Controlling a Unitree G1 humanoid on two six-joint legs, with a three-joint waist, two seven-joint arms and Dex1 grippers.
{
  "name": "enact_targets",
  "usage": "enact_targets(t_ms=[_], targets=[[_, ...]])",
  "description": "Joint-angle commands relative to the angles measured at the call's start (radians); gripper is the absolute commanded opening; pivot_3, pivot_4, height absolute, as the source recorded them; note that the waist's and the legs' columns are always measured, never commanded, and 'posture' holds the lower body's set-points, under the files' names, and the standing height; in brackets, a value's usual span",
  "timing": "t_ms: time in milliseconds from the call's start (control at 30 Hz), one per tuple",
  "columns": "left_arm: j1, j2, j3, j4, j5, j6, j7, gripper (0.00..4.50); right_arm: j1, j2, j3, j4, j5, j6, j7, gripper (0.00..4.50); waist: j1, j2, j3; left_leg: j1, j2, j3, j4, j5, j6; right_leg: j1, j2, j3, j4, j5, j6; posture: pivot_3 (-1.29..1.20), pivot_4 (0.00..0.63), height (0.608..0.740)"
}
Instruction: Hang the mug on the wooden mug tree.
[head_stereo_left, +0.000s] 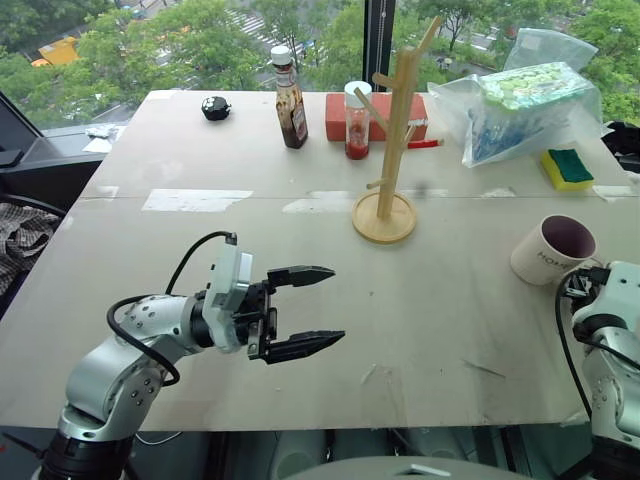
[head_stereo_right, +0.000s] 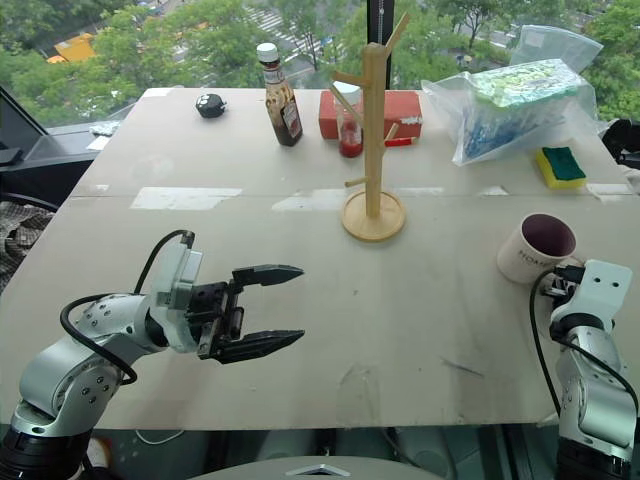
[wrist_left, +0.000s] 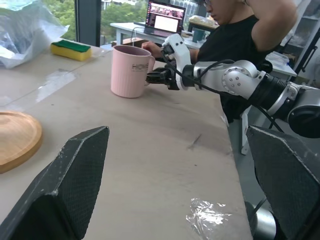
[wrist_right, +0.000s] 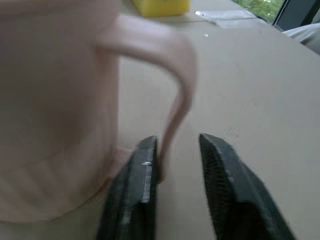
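While upright, mug (head_stereo_left: 553, 249) mouth up, handle toward right hand (wrist_left: 156, 77)

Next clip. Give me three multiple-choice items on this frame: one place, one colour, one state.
1. Where is the mug? A hung on a peg; B on the table by the right gripper; C beside a bottle.
2. Sponge colour? A yellow and green; B blue; C red.
3. Left gripper? A open, empty; B shut on a bottle; C shut on the mug.
Key: B, it stands near the table's right edge, handle between that gripper's fingers; A, yellow body, green top; A, fingers spread over bare table.
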Motion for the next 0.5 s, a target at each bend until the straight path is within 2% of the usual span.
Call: enact_targets(t_ms=[33, 167, 300, 367, 500], targets=[[0.015, -0.002, 0.018, -0.027, -0.001, -0.02, 0.002, 4.5, -0.021, -0.027, -0.015, 0.013, 0.018, -0.038, 0.035, 0.03, -0.002, 0.0, 0.0, 0.0, 0.0, 0.0, 0.0, 0.0, 0.0, 0.0, 0.0, 0.0, 0.0, 0.0, 0.0, 0.0, 0.15, 0.74], [0.021, -0.01, 0.02, -0.022, 0.008, -0.026, 0.02, 4.5, -0.048, -0.064, 0.002, 0.013, 0.045, -0.107, 0.124, 0.03, -0.001, 0.0, 0.0, 0.0, 0.0, 0.0, 0.0, 0.0, 0.0, 0.0, 0.0, 0.0, 0.0, 0.0, 0.0, 0.0, 0.15, 0.74], [0.014, -0.084, 0.064, 0.029, -0.002, -0.074, 0.071, 4.5, -0.093, -0.169, 0.114, -0.081, 0.079, -0.191, 0.348, 0.03, -0.009, 0.004, 0.002, 0.001, 0.0, 0.001, 0.0, 0.0, 0.0, 0.0, 0.0, 0.003, 0.0, 0.0, 0.0, 0.0, 0.15, 0.74], [0.023, -0.126, 0.092, 0.079, 0.003, -0.121, 0.059, 4.5, -0.145, -0.214, 0.148, -0.095, 0.114, -0.177, 0.424, 0.03, -0.012, 0.004, 0.002, 0.001, 0.0, 0.0, 0.0, 0.0, 0.001, 0.0, 0.001, 0.003, 0.001, 0.0, 0.0, 0.0, 0.15, 0.74], [0.073, -0.13, 0.133, 0.109, 0.011, -0.154, 0.031, 4.5, -0.333, -0.319, 0.219, -0.062, 0.169, -0.129, 0.569, 0.03, -0.018, 0.004, 0.003, 0.001, 0.0, 0.0, 0.0, 0.0, 0.001, -0.001, 0.001, 0.002, 0.001, 0.0, 0.0, 0.0, 0.15, 0.74]])
